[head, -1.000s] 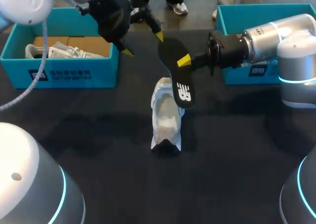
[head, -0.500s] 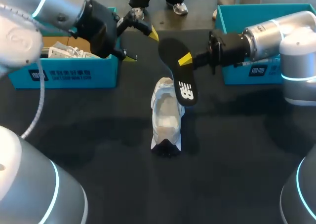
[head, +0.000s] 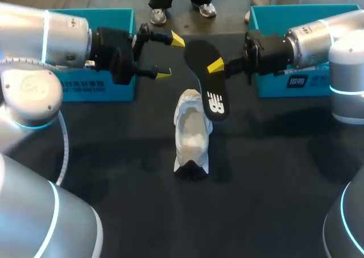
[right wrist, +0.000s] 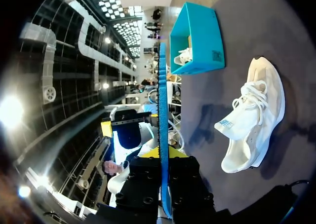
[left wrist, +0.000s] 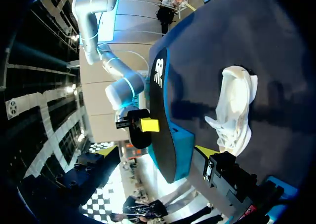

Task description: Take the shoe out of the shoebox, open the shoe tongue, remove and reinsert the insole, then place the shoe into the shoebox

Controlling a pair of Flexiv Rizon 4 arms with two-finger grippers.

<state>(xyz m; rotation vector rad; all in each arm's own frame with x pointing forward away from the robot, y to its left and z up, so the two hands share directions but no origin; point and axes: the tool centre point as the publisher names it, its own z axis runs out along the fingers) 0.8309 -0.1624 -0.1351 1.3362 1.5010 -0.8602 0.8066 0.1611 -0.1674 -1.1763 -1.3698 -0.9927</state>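
While the right gripper (head: 216, 66) clamps the insole (head: 206, 87) above the shoe (head: 191, 134), the left gripper (head: 170, 57) hangs beside the insole. Left fingers (head: 177, 40): spread, empty.

Head view: set high and behind, looking down on the dark table (head: 267, 178) from well off, wide enough for both arms, with the white shoe (head: 192, 134) near centre and the black insole (head: 207, 82) at its 12 o'clock.

Left wrist view: close in at 10 o'clock, facing across toward the right arm (left wrist: 123, 88), insole (left wrist: 160, 120) near, shoe (left wrist: 237, 110) beyond.

Right wrist view: at 2 o'clock, sighting along the insole (right wrist: 163, 135) edge-on toward the left shoebox (right wrist: 197, 36), shoe (right wrist: 254, 120) beside.

Shared by all three: shoe, insole, the table between.
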